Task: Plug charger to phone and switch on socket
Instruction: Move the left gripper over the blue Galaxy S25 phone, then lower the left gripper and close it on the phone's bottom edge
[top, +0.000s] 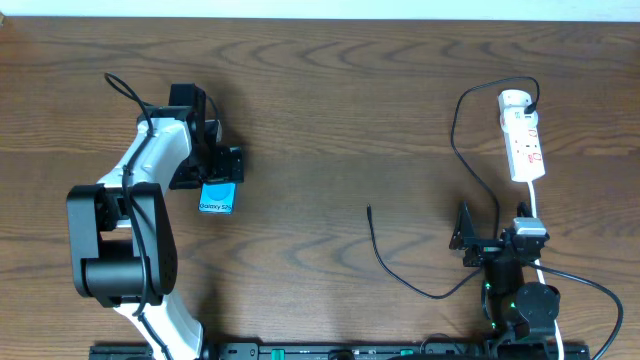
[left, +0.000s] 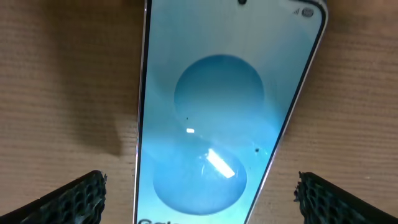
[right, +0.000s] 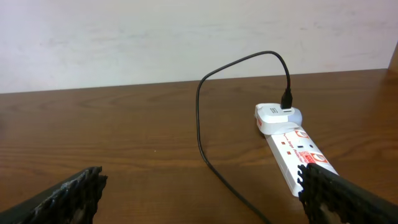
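The phone (top: 217, 197) lies flat on the left of the table, its blue-cyan screen with the "Galaxy S25" band up; it fills the left wrist view (left: 217, 112). My left gripper (top: 212, 165) is open right above it, with a finger on each side of the phone (left: 199, 199), not touching. The white socket strip (top: 522, 135) lies at the far right and also shows in the right wrist view (right: 295, 149). The black charger cable (top: 400, 280) runs from an adapter on the strip to its free tip at mid-table (top: 369, 209). My right gripper (top: 470, 235) is open and empty (right: 199, 199).
The strip's white cord (top: 535, 205) runs back toward the right arm base. A pale wall (right: 186, 37) stands behind the table's far edge.
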